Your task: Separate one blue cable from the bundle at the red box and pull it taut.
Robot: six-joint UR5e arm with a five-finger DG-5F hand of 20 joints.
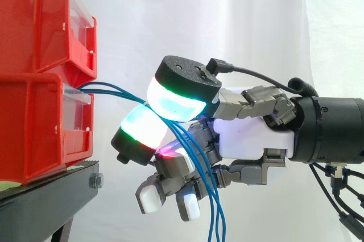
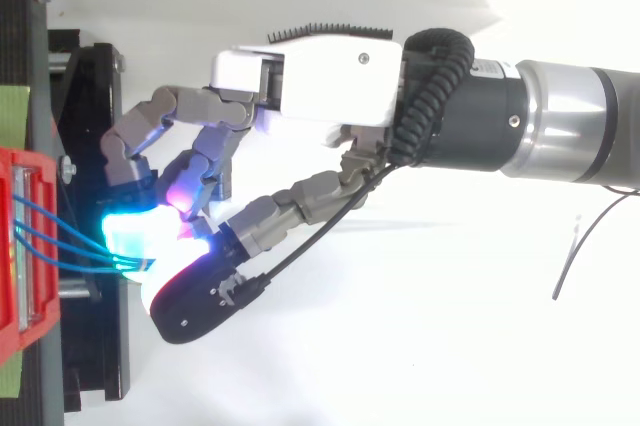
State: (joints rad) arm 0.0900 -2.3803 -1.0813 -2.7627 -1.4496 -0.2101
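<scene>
Several thin blue cables (image 1: 114, 90) come out of the front of the lower red box (image 1: 34, 122) and run right in a shallow arc. My hand (image 1: 256, 134) reaches in from the right. Two of its glowing pads (image 1: 176, 97) are pressed together just right of the box, and the cables pass between them. Below the pinch the cables hang down loosely across the other curled fingers and leave the bottom edge. From above, the blue cables (image 2: 60, 236) span the short gap between the red box (image 2: 10, 276) and my hand (image 2: 320, 81). I cannot tell how many strands are pinched.
A second red bin (image 1: 34, 20) is stacked on the lower one, both on a black stand (image 1: 45, 196). A white curtain hangs behind. A thin black wire (image 2: 585, 236) lies at the right in the top view.
</scene>
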